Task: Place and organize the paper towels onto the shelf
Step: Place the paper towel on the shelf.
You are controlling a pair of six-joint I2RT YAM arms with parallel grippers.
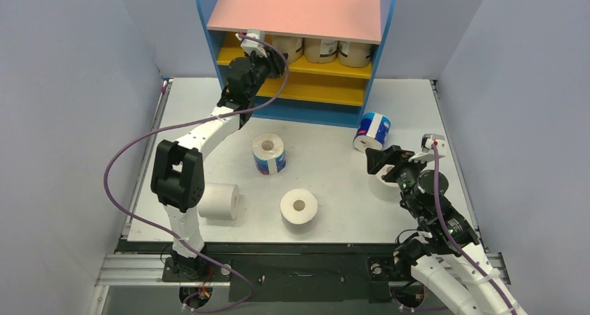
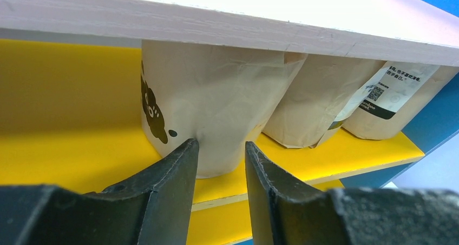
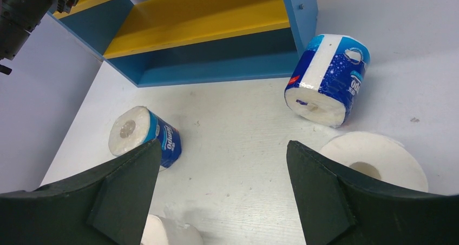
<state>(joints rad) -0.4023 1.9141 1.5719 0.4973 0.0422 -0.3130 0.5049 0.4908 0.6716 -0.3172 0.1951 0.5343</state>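
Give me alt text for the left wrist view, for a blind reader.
A tan-wrapped paper towel roll stands on the yellow shelf board under the pink top board, with the fingers of the left gripper slightly apart at its base. Two more tan rolls stand to its right.

Three tan-wrapped paper rolls stand on the blue-sided shelf, under its pink top board. Two blue-and-white rolls and two plain white rolls, perhaps a third, dot the white table.

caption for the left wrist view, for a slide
Left pincer, slightly parted, at the first of three tan rolls on the upper yellow board.
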